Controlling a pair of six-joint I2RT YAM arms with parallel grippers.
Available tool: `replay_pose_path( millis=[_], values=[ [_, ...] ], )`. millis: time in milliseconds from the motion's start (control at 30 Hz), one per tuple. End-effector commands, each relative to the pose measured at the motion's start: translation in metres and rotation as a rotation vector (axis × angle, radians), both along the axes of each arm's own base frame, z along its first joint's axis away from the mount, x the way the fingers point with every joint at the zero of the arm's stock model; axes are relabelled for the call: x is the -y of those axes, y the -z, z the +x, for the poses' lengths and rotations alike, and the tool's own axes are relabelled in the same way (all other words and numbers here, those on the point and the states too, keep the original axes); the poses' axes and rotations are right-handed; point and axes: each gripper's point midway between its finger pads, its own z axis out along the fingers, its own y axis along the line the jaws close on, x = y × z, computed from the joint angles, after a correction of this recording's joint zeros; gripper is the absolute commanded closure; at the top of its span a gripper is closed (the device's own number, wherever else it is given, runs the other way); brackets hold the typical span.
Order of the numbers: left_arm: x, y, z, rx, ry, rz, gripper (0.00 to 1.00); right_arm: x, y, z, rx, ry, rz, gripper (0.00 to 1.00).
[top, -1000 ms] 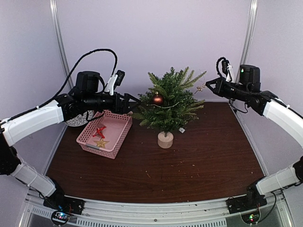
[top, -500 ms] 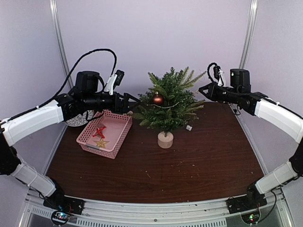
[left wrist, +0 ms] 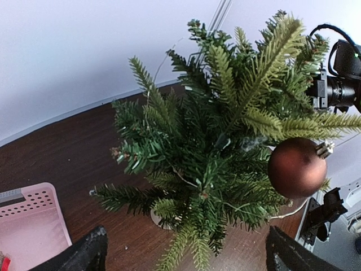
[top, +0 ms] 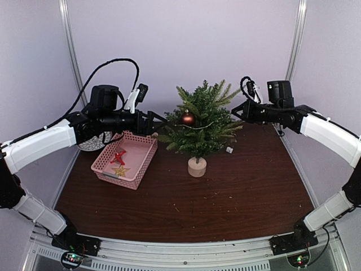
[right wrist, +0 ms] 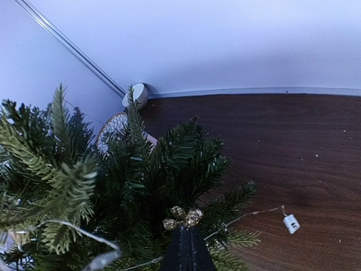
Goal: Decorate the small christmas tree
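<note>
**Top view.** The small christmas tree [top: 200,121] is standing upright on its pale stump [top: 197,167], just past the middle of the bench [top: 248,186] toward 12 o'clock. I am holding my right claw [top: 233,110] at the tree's 2 o'clock, at the outer needles. I am holding my left claw [top: 161,120] at the tree's 9 o'clock, level with the middle branches. A brown bauble [top: 188,118] is hanging about halfway up the tree. A thin wire is ending in a white plug [top: 229,150] on the bench at the tree's 4 o'clock. A pink basket [top: 148,161], at the tree's 8 o'clock, is carrying a red star [top: 118,157] and a gold star [top: 119,170].

**Right wrist view.** My fingers [right wrist: 185,254] are pressing together on a small gold ornament [right wrist: 183,217] among the upper branches.

**Left wrist view.** My fingers [left wrist: 84,257] are standing wide apart, gripping nothing, and the tree is showing beyond them.
</note>
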Motion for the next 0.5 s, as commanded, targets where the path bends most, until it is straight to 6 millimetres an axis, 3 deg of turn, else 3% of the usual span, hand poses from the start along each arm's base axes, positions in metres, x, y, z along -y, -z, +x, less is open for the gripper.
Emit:
replay_pose_path(
  millis=[0,400,467],
  values=[
    [0.0035,-0.0222,0.0060,0.055,0.010,-0.045,0.02,-0.0165,0.0040,-0.0038,-0.013,-0.051,-0.036,1.00],
    [0.0026,-0.0192,0.0076,0.053,0.005,-0.040,0.02,-0.0217,0.0067,0.0031,0.010,-0.019,-0.074,1.00],
    [0.0014,-0.0183,0.0079,0.050,-0.001,-0.038,0.02,-0.0204,0.0035,0.0008,0.021,-0.019,-0.073,0.93]
  ],
)
